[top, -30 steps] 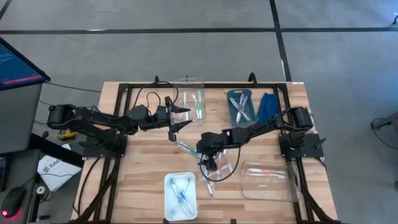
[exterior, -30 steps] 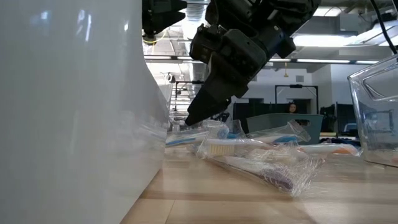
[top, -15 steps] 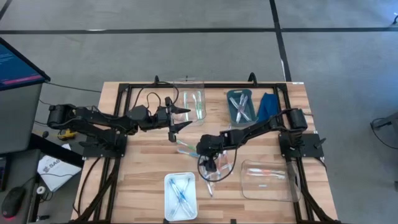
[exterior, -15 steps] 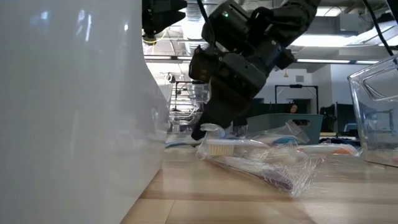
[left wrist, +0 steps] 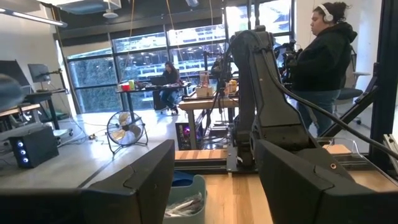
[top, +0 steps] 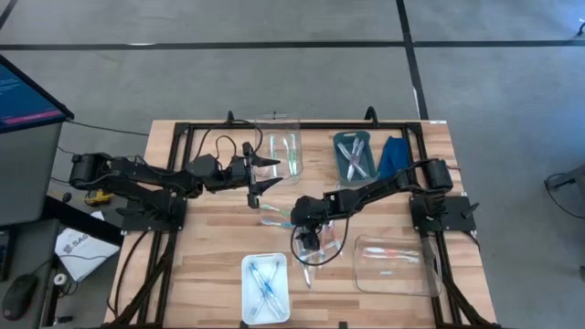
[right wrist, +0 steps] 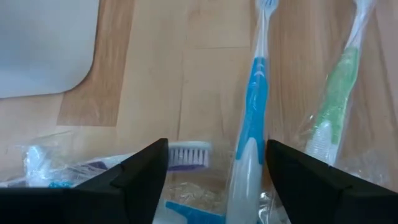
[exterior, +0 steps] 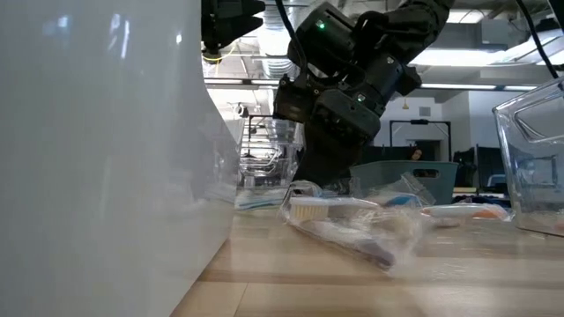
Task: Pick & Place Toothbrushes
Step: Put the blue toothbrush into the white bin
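Right gripper (top: 309,239) is set low over the loose pile of wrapped toothbrushes (top: 311,260) at mid-table, seen from above. Its jaws stand apart, straddling the pile; nothing is gripped. In the right wrist view a blue brush (right wrist: 254,118) is seen running lengthwise between the two fingers (right wrist: 140,171), its bristle end pointing away from the wrist. A green brush (right wrist: 336,99) lies just beside it, roughly parallel, outside the jaw gap. A purple brush (right wrist: 183,154), bristles up, lies crosswise near one finger. All are in crinkled clear wrap.

The turning relation: the blue brush's long axis is judged to run along the gripper's forward line, so the jaws would close across its narrow width. That is a fair alignment. The handle lies directly under the gap, touching or nearly touching the table.

In the low view the gripper (exterior: 322,180) is seen right down at the pile, fingertips at the level of the wrappers.

Left gripper (top: 256,183) is held high, left of centre, near the far clear bin (top: 279,146); its jaws are wide apart and empty. The right arm is plainly the nearer one.

Other brushes are already sorted: some in the teal tray (top: 353,155), some in the near white tray (top: 265,279), some in the right clear bin (top: 395,265).

Risk noted: the wrap may snag the neighbouring purple brush.
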